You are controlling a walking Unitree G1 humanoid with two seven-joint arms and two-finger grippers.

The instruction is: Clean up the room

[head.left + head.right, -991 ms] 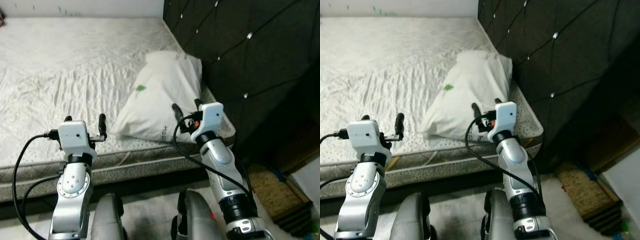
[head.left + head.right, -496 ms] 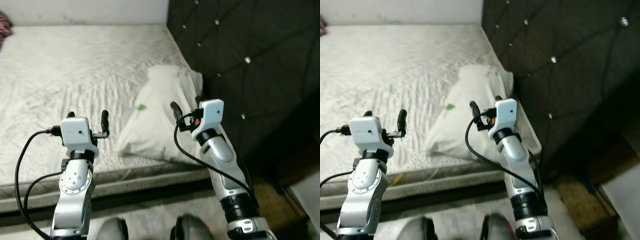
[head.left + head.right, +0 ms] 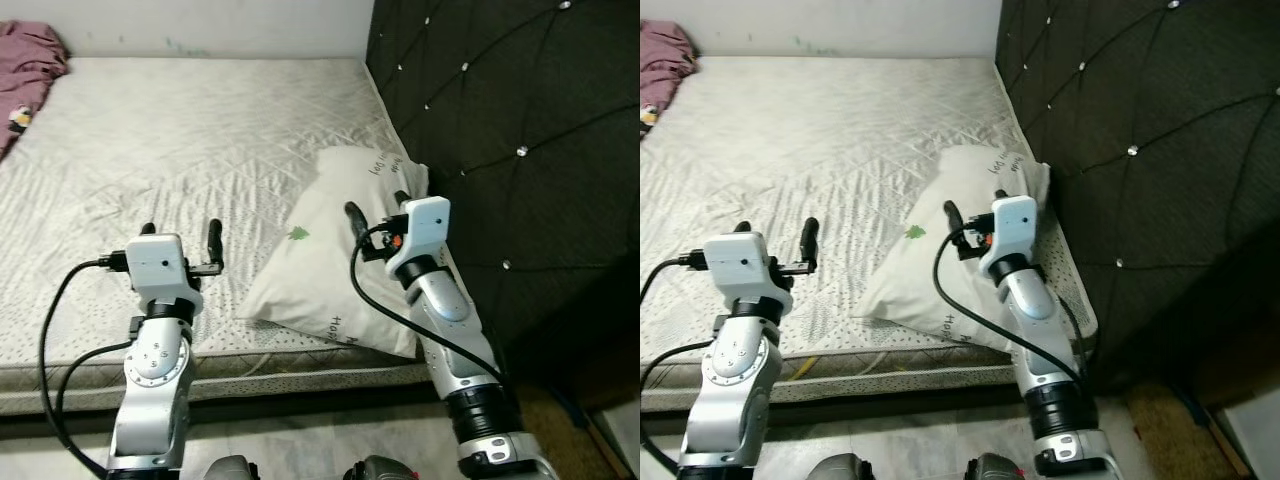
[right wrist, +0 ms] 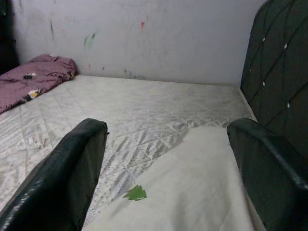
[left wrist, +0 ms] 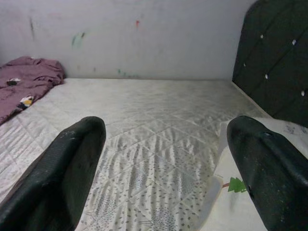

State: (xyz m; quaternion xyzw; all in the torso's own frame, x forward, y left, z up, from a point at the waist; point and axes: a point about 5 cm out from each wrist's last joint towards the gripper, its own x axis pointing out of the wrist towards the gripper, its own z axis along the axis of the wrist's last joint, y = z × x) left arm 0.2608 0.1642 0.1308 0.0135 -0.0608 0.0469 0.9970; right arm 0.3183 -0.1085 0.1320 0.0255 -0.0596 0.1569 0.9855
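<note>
Both hands gape empty above the bed's [image 3: 150,150] near edge: left hand [image 3: 180,232]; right hand [image 3: 375,212] over the pillow [image 3: 320,270]; a purple cloth [image 3: 30,60] is cut off at the far corner.

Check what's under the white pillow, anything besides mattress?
The white pillow lies on the quilted mattress, against the black tufted headboard. Only mattress shows around its edges; whatever is directly beneath is covered. The right pincer hovers open above it.

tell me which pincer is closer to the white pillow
Right. The right pincer hovers over the pillow; the left pincer is off to its side, above the mattress.
</note>
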